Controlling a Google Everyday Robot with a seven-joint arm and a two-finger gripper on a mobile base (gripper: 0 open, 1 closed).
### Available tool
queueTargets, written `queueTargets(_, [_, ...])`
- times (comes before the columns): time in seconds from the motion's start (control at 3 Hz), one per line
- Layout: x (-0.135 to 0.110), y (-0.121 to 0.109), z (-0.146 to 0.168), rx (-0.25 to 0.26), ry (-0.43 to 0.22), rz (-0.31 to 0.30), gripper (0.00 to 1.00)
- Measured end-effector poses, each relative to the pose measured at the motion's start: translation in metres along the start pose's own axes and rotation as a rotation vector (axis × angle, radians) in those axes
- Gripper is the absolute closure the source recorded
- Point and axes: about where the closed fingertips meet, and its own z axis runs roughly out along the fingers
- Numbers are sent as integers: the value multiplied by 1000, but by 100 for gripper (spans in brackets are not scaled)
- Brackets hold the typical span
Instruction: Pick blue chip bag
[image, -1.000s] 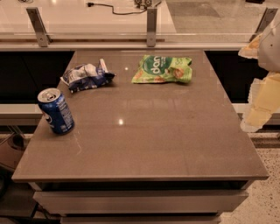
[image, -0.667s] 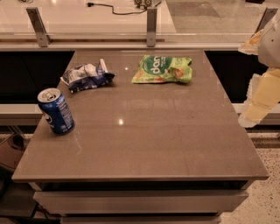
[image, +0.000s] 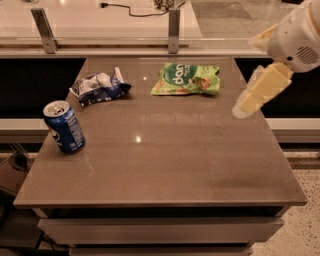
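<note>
Hovering fingers (image: 263, 89) far from blue bag (image: 100, 87)

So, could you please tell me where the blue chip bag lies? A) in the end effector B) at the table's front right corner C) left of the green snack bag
C: the blue chip bag lies rear left, left of the green snack bag; the end effector hovers by the right edge of the table, away from the bag.

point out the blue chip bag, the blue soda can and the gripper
blue chip bag (image: 100, 87), camera view, middle of the crumpled foil
blue soda can (image: 65, 131), camera view, its side wall
gripper (image: 243, 106), camera view, its tip, at far right
</note>
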Motion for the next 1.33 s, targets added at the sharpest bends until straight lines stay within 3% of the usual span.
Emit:
queueTargets(0.33, [-47,-3,33,-35,-150,-8,0])
queueTargets(0.67, [-91,4,52,-41,-229,-24,0])
queueTargets(1.0, [-131,12,70,-46,-258,-50,0])
queueTargets(1.33, [-131,12,70,-46,-258,-50,0])
